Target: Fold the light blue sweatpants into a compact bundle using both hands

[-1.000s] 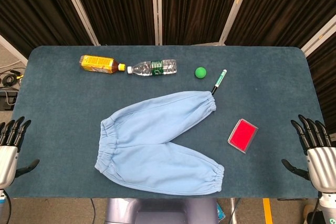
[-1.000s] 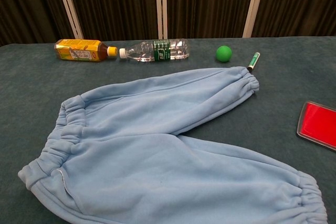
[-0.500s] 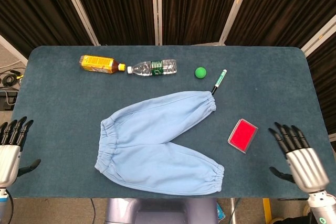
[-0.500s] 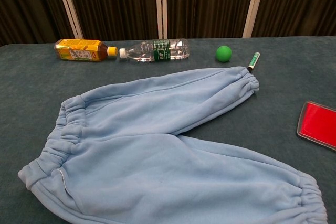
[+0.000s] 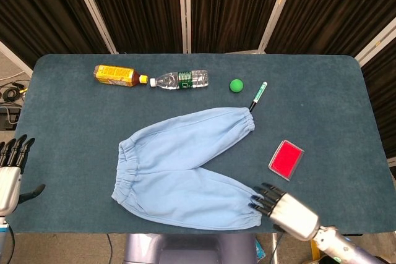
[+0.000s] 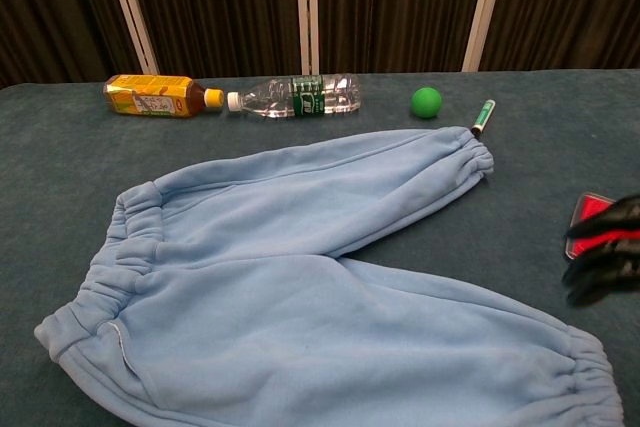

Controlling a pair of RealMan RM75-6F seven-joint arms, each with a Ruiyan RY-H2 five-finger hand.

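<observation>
Light blue sweatpants (image 5: 185, 168) lie spread flat on the table (image 5: 322, 103), waistband to the left, legs splayed right. At the near leg's cuff, the right hand (image 5: 281, 207) hovers with fingers apart, holding nothing. Left of the sweatpants, at the table's edge, the left hand (image 5: 11, 168) is likewise spread and empty. Right of them lies a red case (image 5: 286, 159).

Two bottles (image 5: 151, 79), green ball (image 5: 236, 85), marker (image 5: 258, 95), red case (image 5: 286, 159)
</observation>
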